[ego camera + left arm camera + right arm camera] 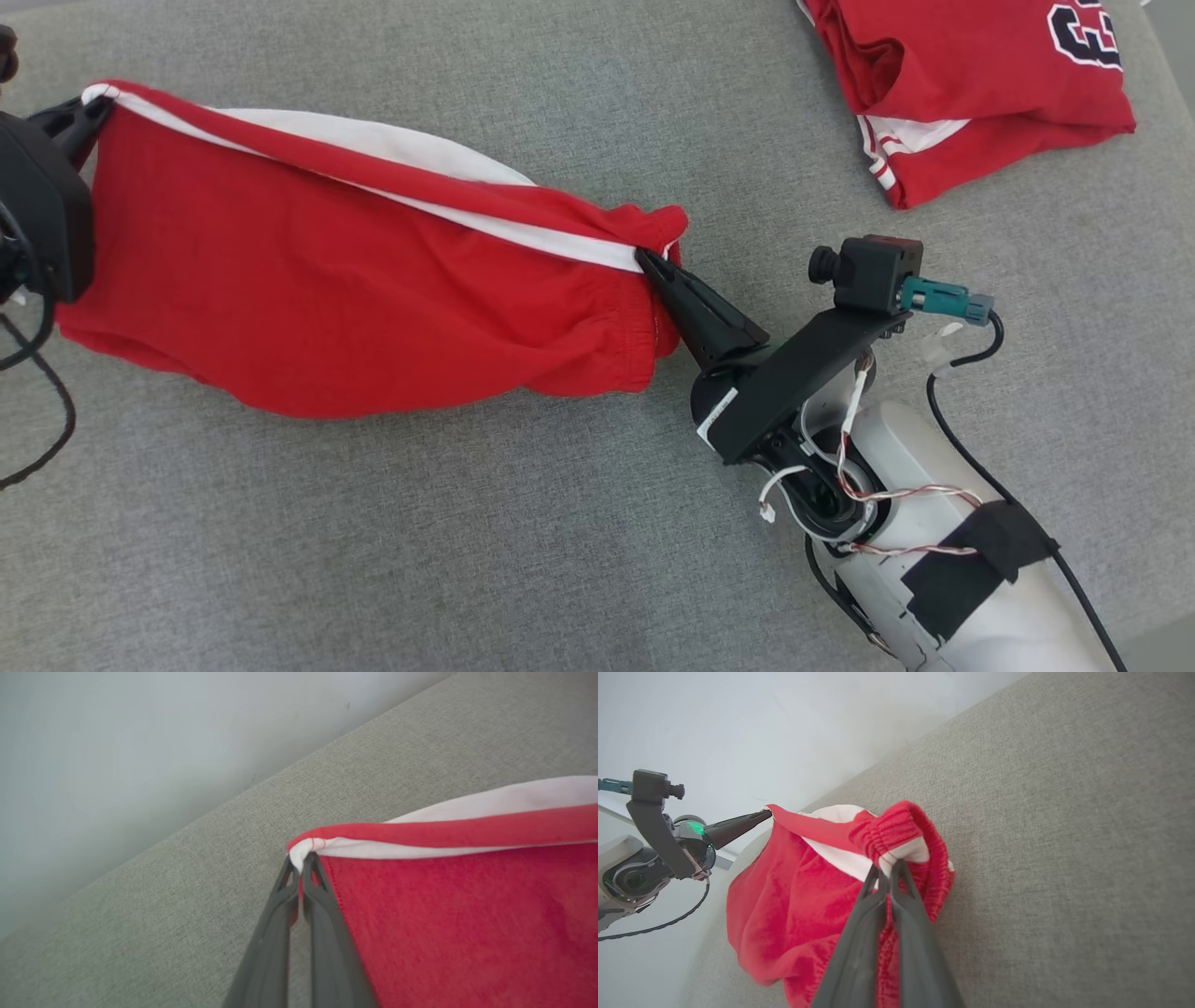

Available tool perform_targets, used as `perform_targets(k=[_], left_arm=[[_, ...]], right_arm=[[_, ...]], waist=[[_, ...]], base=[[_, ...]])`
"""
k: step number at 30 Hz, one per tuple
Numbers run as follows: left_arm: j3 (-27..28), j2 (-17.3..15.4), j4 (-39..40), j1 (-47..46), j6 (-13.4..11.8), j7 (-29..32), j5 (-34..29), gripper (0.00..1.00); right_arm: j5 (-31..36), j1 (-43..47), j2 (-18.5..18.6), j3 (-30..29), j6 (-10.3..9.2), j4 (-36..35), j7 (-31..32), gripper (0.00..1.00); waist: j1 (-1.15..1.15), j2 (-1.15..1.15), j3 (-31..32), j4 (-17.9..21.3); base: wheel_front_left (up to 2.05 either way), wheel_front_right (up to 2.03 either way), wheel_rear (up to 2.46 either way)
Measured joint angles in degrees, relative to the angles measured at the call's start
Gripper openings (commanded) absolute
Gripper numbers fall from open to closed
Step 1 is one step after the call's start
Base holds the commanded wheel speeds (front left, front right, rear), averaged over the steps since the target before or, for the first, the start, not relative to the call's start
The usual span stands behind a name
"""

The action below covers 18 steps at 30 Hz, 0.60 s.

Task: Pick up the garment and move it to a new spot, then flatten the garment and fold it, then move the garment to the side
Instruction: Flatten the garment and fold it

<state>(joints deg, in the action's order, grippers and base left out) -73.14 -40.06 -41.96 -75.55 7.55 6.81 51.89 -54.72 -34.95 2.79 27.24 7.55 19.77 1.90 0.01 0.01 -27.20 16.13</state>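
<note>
Because the red cloth shorts with a white stripe [355, 280] are soft and light, they sag over the grey woven cushion [467, 541], left gripper [96, 105] clamped on a hem corner, right gripper [648, 259] on the waistband.

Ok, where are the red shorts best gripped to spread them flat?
Take the shorts at the two ends of the white-striped side: hem corner from the left, elastic waistband from the right. That long edge draws taut between the left end effector and right end effector, both shut there, while the rest sags.
</note>
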Motion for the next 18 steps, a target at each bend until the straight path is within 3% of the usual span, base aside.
perform_targets(k=[12, 13, 14, 15, 17, 18], left_arm=[[-0.2, 2.0, -2.0, -0.2, 0.0, -4.3, 0.1, 0.00], [-0.2, 2.1, -2.2, -0.2, 0.0, -4.6, 0.0, 0.00], [-0.2, 2.3, -2.5, -0.2, 0.0, -5.0, -0.2, 0.50], [-0.2, 2.4, -2.9, -0.1, 0.0, -5.4, -0.2, 0.75], [-0.2, 2.8, -3.4, 0.3, 0.0, -5.9, -0.2, 0.79], [-0.3, 3.0, -3.7, 0.5, 0.0, -6.4, -0.2, 0.97]], right_arm=[[-1.3, -3.3, 0.0, 1.9, 0.00, 3.6, -2.5, 0.00], [-1.3, -3.5, 0.0, 2.0, 0.00, 3.9, -3.0, 0.45], [-1.3, -3.6, 0.0, 2.0, 0.00, 4.1, -3.1, 0.91], [-1.5, -3.6, 0.0, 2.1, 0.00, 4.3, -3.2, 1.00], [-1.6, -3.7, 0.0, 2.3, 0.00, 4.9, -3.2, 1.00], [-1.6, -3.7, 0.0, 2.3, 0.00, 5.2, -3.3, 1.00]], waist=[[0.00, 0.00, -0.7, -0.5], [0.00, 0.00, -0.7, -0.6], [0.00, 0.00, -0.7, -0.6], [0.00, -0.01, -0.6, -0.7], [0.00, -0.01, -0.3, -0.8], [0.00, 0.00, -0.1, -0.9]], base=[[0.00, 0.00, 0.00], [0.00, 0.00, 0.00], [0.00, 0.00, 0.00], [0.00, 0.00, 0.00], [0.00, 0.00, 0.00], [0.00, 0.00, 0.00]])
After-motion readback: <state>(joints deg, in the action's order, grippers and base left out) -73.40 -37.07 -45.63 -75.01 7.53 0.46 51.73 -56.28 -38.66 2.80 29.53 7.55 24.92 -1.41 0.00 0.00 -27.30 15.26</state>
